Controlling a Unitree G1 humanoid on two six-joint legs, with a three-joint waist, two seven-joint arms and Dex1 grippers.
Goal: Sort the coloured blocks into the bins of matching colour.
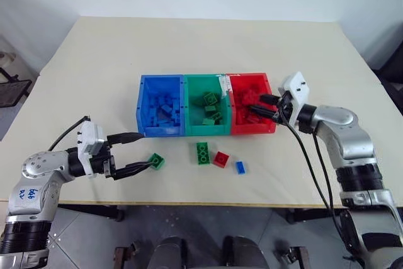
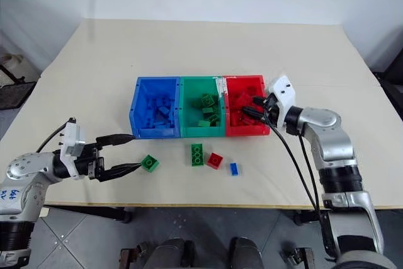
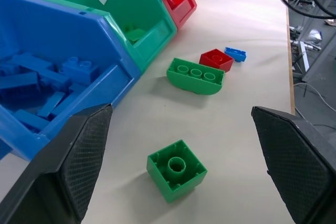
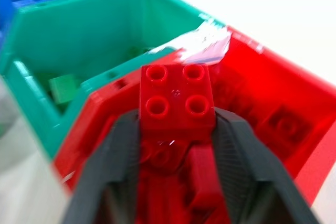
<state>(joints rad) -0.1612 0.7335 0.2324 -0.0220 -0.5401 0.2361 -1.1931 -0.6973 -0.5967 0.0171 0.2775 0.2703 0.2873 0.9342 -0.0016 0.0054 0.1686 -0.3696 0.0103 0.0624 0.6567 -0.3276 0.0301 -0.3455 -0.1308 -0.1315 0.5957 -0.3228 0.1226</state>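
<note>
Three joined bins stand mid-table: blue (image 1: 142,102), green (image 1: 204,131) and red (image 1: 253,128), each holding several blocks of its own colour. My right gripper (image 1: 267,106) hovers over the red bin, opening, with a square red block (image 4: 177,98) between its fingers. In front of the bins, loose on the table, lie a small green block (image 1: 155,160), an oblong green block (image 1: 203,152), a small red block (image 1: 221,159) and a small blue block (image 1: 240,167). My left gripper (image 1: 142,150) is open just left of the small green block (image 3: 176,169), which lies ahead of its spread fingers (image 3: 73,166).
The table's front edge (image 1: 208,203) runs close in front of the loose blocks. A white label (image 1: 221,83) sits on the rim between the green and red bins. Black cables (image 1: 308,155) hang from my right wrist. Bare tabletop (image 1: 208,42) stretches beyond the bins.
</note>
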